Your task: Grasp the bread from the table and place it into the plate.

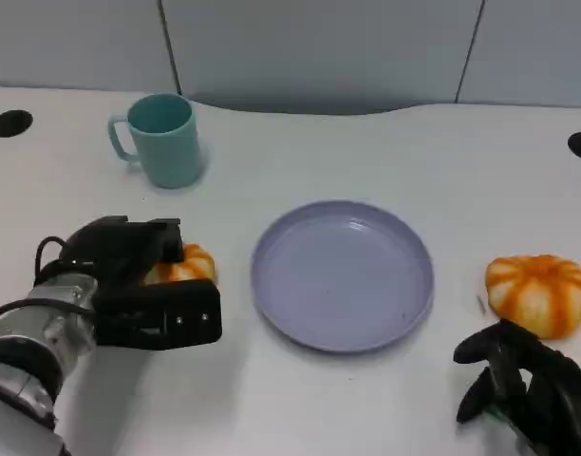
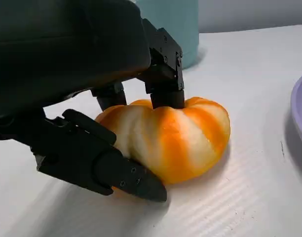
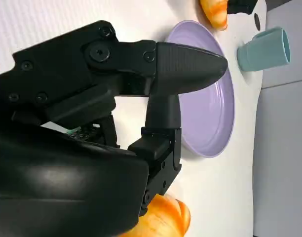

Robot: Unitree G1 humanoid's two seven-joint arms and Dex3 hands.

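A round lavender plate [image 1: 343, 275] is seen lying empty at the middle of the white surface [image 1: 385, 152], its shallow rim smooth and slightly glossy. Beyond the plate and to its left, a teal cup [image 1: 164, 139] with a side handle is standing upright; what it is holding cannot be told.

Just left of the plate, a bread [image 2: 173, 136] shaped like a small pumpkin, ribbed in orange and pale cream stripes with a soft sheen, is resting on the surface. It is being gripped by the left hand [image 1: 143, 285]: in the left wrist view, black fingers [image 2: 163, 74] are pressing down on its top while another finger is lying against its near flank, so the fingers are closed around it. The bread is still touching the surface, apart from the plate.

To the right of the plate, a second striped bun [image 1: 539, 293] of the same ribbed shape is lying on the surface. The right hand [image 1: 528, 385] is held low just in front of that bun, nearer the robot, its dark matte fingers loosely spread and holding nothing.

Two dark round holes [image 1: 10, 123] are set in the surface at its far corners, well apart from the plate.
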